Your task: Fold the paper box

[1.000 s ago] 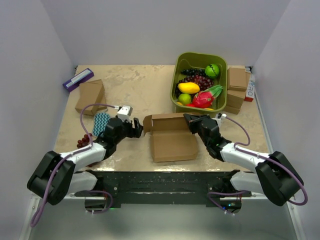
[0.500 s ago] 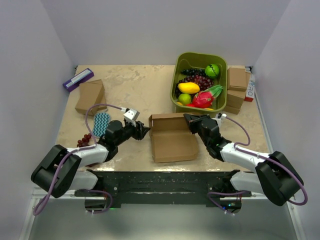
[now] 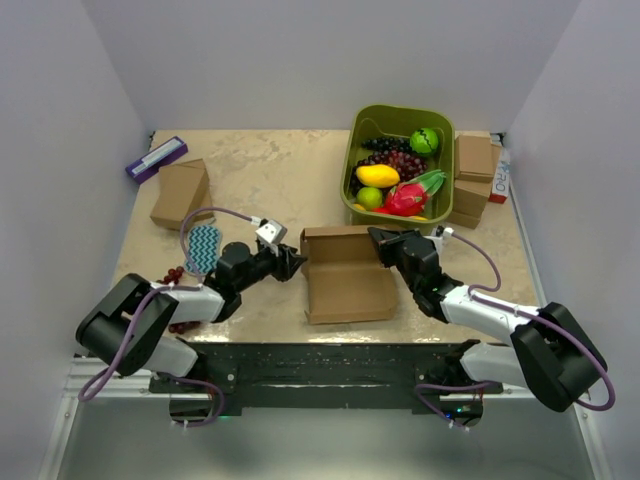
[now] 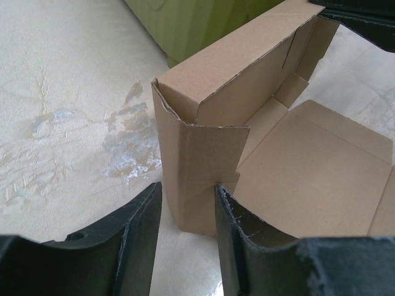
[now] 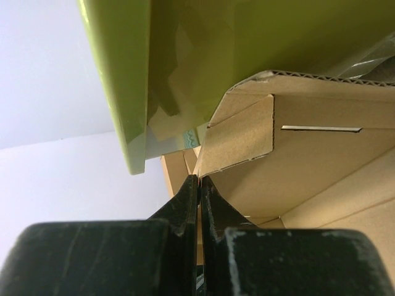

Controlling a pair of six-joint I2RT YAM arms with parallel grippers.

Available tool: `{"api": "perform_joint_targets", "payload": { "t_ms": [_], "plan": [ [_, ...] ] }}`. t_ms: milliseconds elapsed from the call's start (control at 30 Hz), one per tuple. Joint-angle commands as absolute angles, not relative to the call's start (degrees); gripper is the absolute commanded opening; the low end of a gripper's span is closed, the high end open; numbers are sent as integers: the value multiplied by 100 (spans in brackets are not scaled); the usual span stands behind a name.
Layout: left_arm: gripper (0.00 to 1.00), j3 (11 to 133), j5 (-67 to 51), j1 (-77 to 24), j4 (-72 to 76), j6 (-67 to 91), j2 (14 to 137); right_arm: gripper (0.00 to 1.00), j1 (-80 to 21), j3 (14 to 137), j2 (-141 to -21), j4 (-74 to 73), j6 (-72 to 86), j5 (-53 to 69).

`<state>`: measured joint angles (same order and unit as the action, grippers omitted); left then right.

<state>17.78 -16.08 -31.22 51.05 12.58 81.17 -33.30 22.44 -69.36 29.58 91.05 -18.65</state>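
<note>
The paper box lies open in the middle of the table, its back wall raised. My left gripper is at its left end. In the left wrist view the gripper straddles the folded left corner of the box: the right finger is at the outside of the side flap, while the left finger stands a little off the outer face. My right gripper is at the back right corner. In the right wrist view that gripper is pinched on a thin flap edge of the box.
A green bin of fruit stands just behind the box, close to my right gripper. Small brown boxes are stacked at its right. At the left are another brown box, a purple packet, a blue patterned cloth and grapes.
My left gripper has moved right to the box's left end and its jaws have narrowed outside the side flap, now folded in. The right arm has not moved.
</note>
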Motion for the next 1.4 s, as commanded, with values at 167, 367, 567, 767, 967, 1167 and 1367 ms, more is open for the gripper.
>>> {"api": "perform_joint_targets", "payload": {
  "t_ms": [167,367,567,767,967,1167,1367],
  "plan": [
    [38,2100,-774,-3489,6230,1055,8534,0,-3305,2180,-7014,2680,8851,-2048],
    [42,2267,-1318,-3498,6592,1028,8885,0,-3305,2197,-7040,2698,8816,-2013],
    [42,2347,-1301,-3489,6697,888,9175,0,-3313,2180,-7005,2733,8780,-1986],
    [32,2390,-1327,-3401,6943,853,9386,0,-3305,2188,-7014,2786,8728,-1951],
    [18,2487,-1345,-3340,7092,844,9633,0,-3313,2215,-7101,2839,8684,-1890],
    [32,2540,-1564,-3261,7172,914,9756,0,-3305,2232,-7119,2848,8666,-1881],
    [45,2522,-1942,-2980,7312,1002,9861,0,-3305,2268,-7119,2821,8613,-1881]
  ]
}}
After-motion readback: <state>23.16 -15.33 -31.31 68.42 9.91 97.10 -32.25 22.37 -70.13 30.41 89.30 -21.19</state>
